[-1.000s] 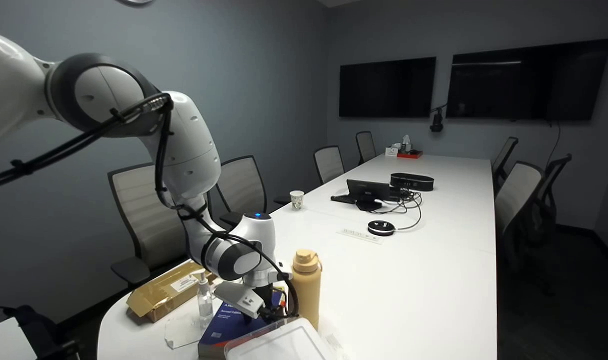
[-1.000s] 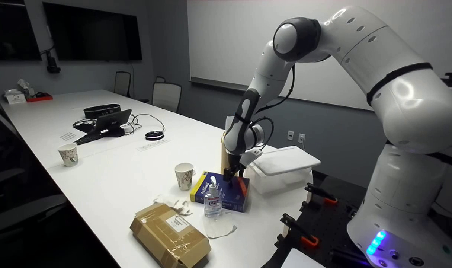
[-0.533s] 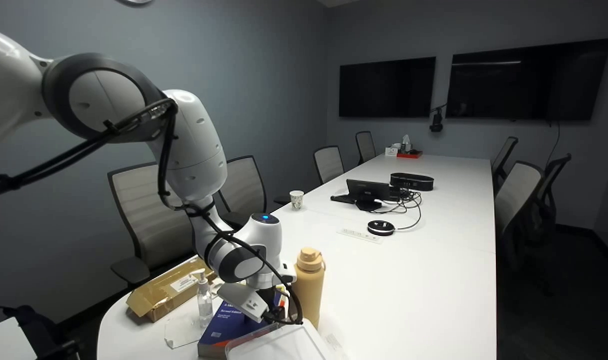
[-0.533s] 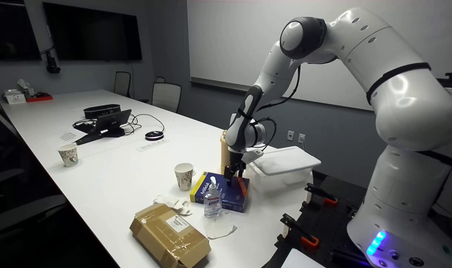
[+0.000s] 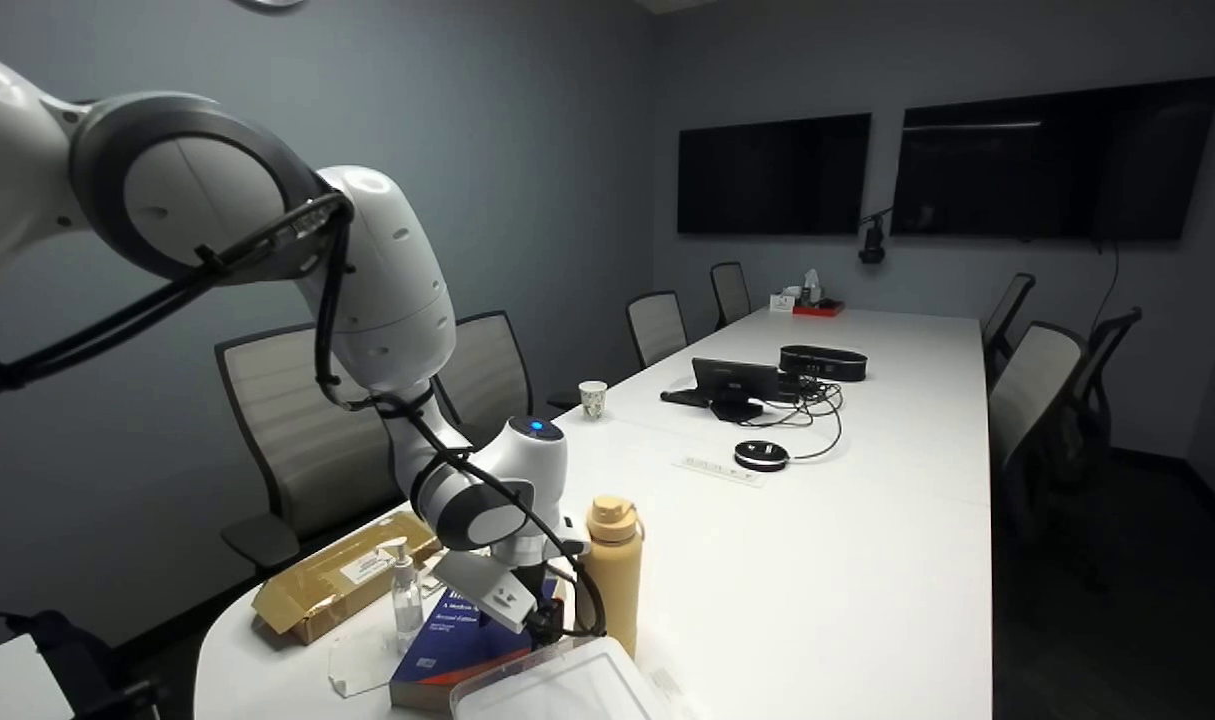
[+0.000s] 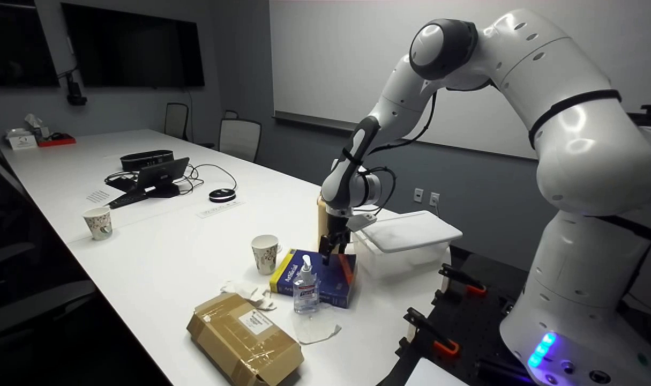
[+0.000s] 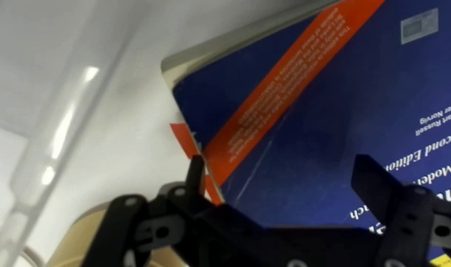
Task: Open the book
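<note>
Ok this arm [image 6: 598, 145] is all glossy white curves from where I'm standing, dark grey at the elbow [image 6: 460, 49], black cables [image 5: 327, 320] tied along it. Blue lights [image 6: 542, 348] on the base [image 6: 577, 319], neat. Gripper [image 7: 279, 167] is mostly black, pale round screws [image 7: 180, 191], some grey bits [image 7: 145, 233].

Likely meeting room: chairs [image 5: 657, 328], screens [image 5: 775, 175]

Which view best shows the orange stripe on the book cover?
Wrist view: the orange stripe runs large across a corner of the book, its print showing. Both exterior views show the stripe too, but small and with no readable print.
</note>
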{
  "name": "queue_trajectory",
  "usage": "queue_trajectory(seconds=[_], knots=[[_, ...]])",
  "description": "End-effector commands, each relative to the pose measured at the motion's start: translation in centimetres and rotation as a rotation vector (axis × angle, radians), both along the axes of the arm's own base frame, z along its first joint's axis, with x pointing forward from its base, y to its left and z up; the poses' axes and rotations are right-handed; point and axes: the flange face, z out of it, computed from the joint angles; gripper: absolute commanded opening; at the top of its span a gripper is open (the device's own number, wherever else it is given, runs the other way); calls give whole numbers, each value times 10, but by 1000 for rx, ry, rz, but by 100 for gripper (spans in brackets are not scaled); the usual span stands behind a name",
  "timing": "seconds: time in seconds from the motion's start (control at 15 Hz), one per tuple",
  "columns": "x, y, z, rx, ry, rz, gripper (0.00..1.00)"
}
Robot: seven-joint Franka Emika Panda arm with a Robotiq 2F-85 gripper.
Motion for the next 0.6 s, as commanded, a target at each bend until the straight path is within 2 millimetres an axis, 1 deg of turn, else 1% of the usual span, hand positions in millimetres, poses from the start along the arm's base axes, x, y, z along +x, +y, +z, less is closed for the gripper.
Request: queue_trajectory(seconds=[0.0,0.27,0.53], knots=[[3,14,18,83,24,43,100],[5,22,24,140,40,59,100],[6,25,30,157,41,63,100]])
